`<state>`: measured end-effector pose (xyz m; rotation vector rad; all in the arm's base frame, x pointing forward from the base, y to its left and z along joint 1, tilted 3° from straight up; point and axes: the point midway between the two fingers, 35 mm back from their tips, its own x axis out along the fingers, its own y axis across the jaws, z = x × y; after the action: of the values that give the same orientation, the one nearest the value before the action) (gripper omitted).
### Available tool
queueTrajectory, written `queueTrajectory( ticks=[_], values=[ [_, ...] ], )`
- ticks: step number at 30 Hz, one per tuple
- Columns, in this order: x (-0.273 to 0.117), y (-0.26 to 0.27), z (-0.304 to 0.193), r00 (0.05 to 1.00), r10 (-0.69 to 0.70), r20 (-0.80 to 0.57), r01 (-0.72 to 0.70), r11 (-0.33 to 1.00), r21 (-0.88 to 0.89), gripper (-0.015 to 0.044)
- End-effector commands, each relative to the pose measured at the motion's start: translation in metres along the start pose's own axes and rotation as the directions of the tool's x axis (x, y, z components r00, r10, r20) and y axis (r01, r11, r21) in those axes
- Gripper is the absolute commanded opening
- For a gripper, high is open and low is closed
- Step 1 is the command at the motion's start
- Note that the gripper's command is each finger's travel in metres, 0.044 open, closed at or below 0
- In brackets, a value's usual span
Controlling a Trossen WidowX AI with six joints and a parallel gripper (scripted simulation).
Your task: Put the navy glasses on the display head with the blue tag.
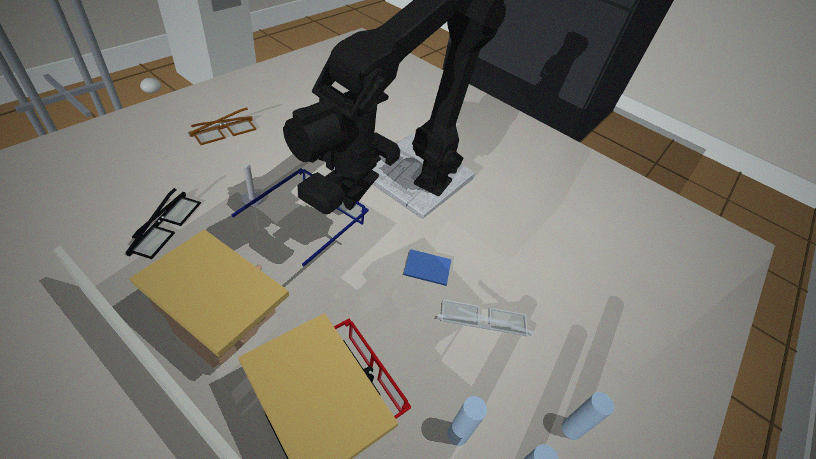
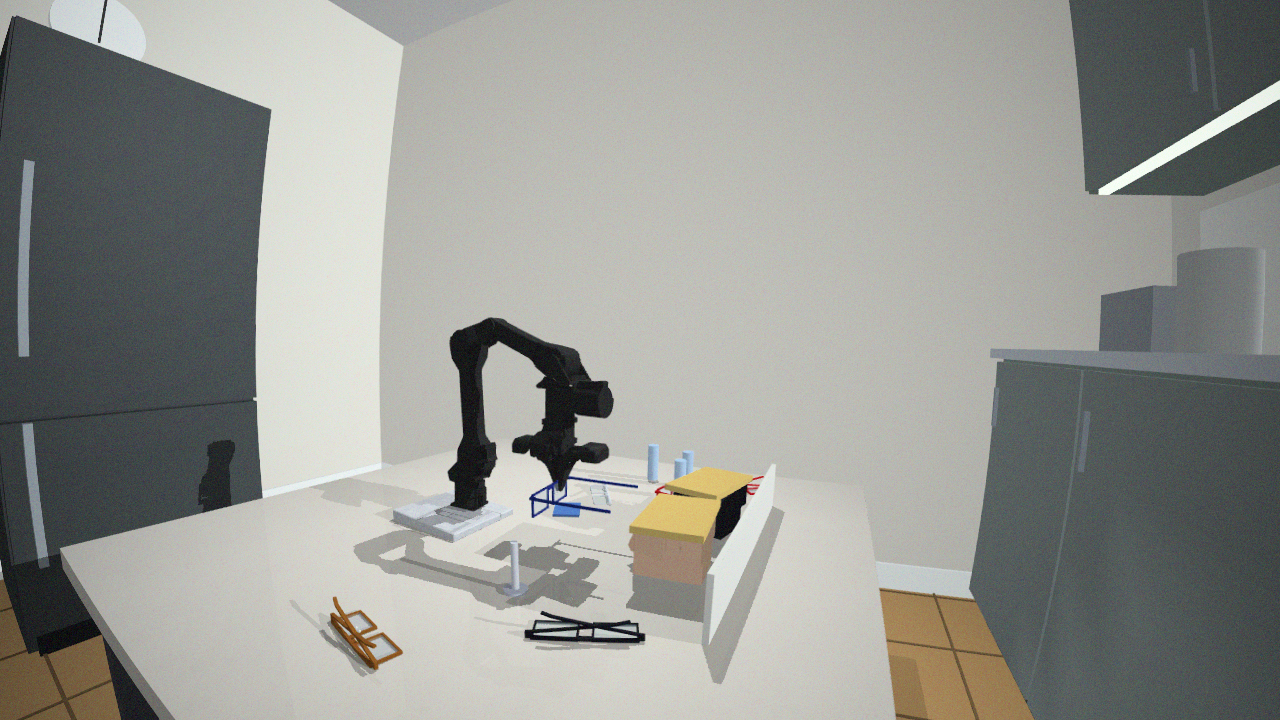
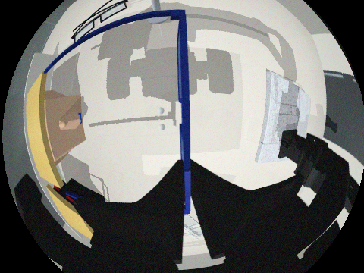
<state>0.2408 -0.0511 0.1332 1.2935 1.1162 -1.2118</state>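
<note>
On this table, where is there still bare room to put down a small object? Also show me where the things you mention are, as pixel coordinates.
Going by the top view, one wide patch lies right of the blue card (image 1: 427,267) (image 2: 565,510) and the clear glasses (image 1: 484,317) (image 2: 599,494), toward the table edge. It is crowded around the two yellow-topped heads (image 1: 210,292) (image 2: 674,516), with the red glasses (image 1: 379,368) tight against one.

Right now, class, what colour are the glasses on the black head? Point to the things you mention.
Red (image 1: 391,387) (image 2: 757,485); the glasses show best in the top view.

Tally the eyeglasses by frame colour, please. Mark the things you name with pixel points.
Navy rectangular wire-thin glasses (image 1: 266,193) (image 2: 590,507) (image 3: 183,76): 1
Black rectangular glasses (image 1: 160,220) (image 2: 584,627) (image 3: 114,11): 1
Orange-brown rectangular glasses (image 1: 224,125) (image 2: 355,640): 1
Red rectangular glasses (image 1: 387,377) (image 2: 662,490) (image 3: 70,199): 1
Pale, clear-looking rectangular glasses (image 1: 484,320) (image 2: 599,494) (image 3: 192,226): 1
Total: 5
</note>
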Motion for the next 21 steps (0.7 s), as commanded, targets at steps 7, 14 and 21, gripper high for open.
queueTrajectory(
  ticks=[7, 14, 21],
  values=[
    [0.012, -0.001, 0.001, 1.000, -0.004, 0.003, 0.004, 1.000, 0.004, 0.0000],
    [0.019, -0.001, 0.001, 1.000, -0.004, 0.003, 0.004, 1.000, 0.004, 0.0000],
    [0.026, -0.001, 0.002, 1.000, -0.004, 0.003, 0.004, 1.000, 0.004, 0.0000]
  ],
)
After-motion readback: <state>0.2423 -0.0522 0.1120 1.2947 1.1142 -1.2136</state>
